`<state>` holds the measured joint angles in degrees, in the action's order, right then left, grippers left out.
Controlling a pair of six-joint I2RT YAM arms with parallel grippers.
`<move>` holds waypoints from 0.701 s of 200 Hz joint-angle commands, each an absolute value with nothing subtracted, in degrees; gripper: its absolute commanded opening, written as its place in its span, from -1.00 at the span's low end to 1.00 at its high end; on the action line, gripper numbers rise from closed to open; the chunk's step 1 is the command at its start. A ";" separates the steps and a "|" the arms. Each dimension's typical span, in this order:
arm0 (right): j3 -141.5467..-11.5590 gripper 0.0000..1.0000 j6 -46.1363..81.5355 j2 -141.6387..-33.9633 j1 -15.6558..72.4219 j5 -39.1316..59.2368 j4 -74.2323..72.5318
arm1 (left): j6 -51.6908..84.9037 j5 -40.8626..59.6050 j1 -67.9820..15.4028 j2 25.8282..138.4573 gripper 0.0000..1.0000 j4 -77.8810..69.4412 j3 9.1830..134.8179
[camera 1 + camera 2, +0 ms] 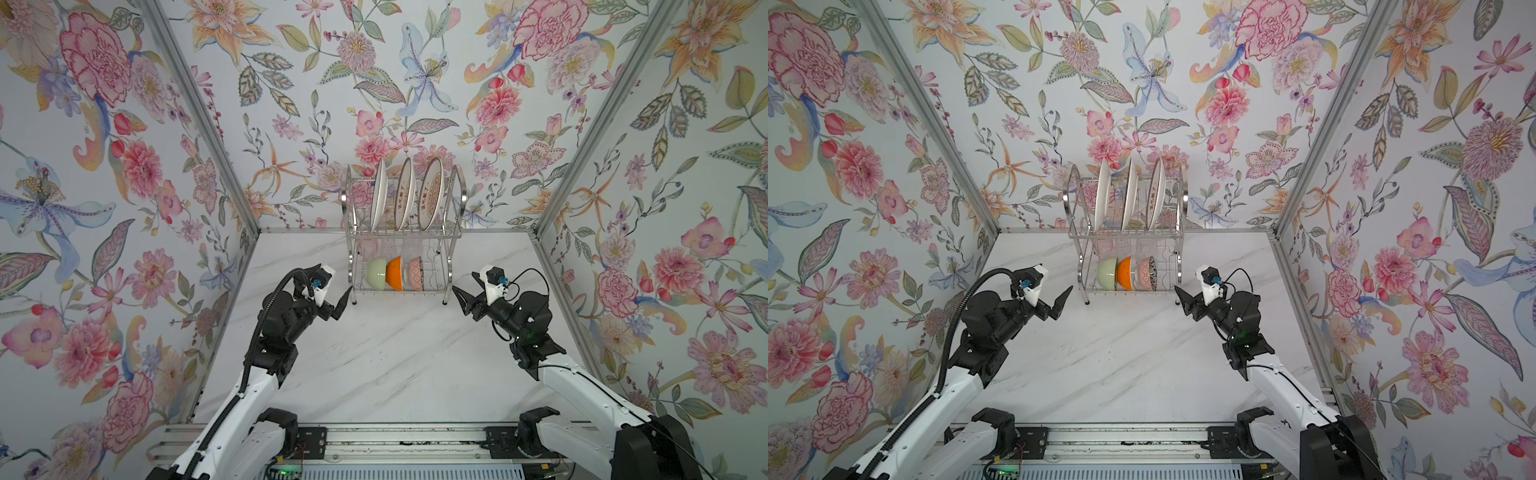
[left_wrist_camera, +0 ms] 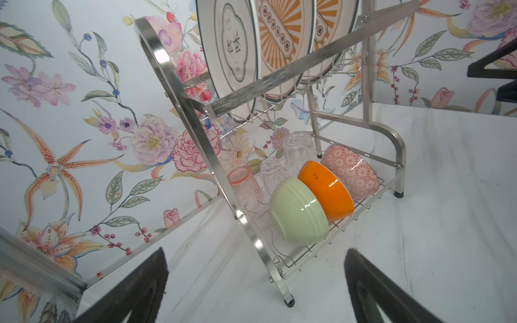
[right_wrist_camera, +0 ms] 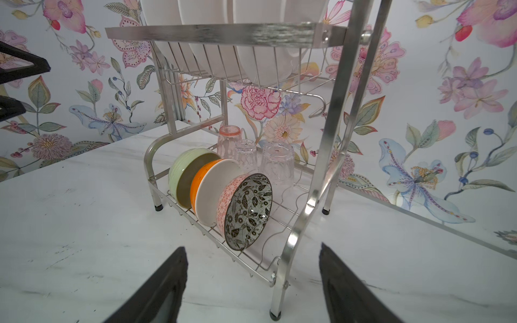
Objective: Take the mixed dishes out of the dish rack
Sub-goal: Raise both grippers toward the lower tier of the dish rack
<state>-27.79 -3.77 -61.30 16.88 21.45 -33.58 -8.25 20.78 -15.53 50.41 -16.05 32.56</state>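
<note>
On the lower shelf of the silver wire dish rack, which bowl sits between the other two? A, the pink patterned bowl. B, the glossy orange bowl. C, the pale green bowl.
B: the glossy orange bowl stands on edge with the pale green bowl on one side and the pink patterned bowl on the other.

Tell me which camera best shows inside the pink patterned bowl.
Right wrist view: the pink patterned bowl faces it, showing its dark leaf-print interior. Left wrist shows only the pink outside; both top views show it small, side-on.
</note>
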 commanded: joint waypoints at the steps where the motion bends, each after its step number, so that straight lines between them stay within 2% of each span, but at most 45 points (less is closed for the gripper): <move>1: -30.85 0.47 -2.87 -64.12 18.00 23.00 -33.58 | -9.34 19.64 -17.45 51.66 0.99 -15.78 32.52; 59: -35.69 0.36 -2.62 -72.04 19.94 26.80 -35.35 | -9.45 19.63 -19.02 51.62 0.99 -14.66 30.86; 95: -37.12 0.25 0.70 -77.45 20.30 28.10 -41.21 | -8.22 19.28 -19.25 49.14 0.99 -14.80 28.67; 140: -40.60 0.18 2.61 -83.18 20.51 29.54 -40.76 | -7.65 16.19 -19.43 45.60 0.99 -14.73 26.34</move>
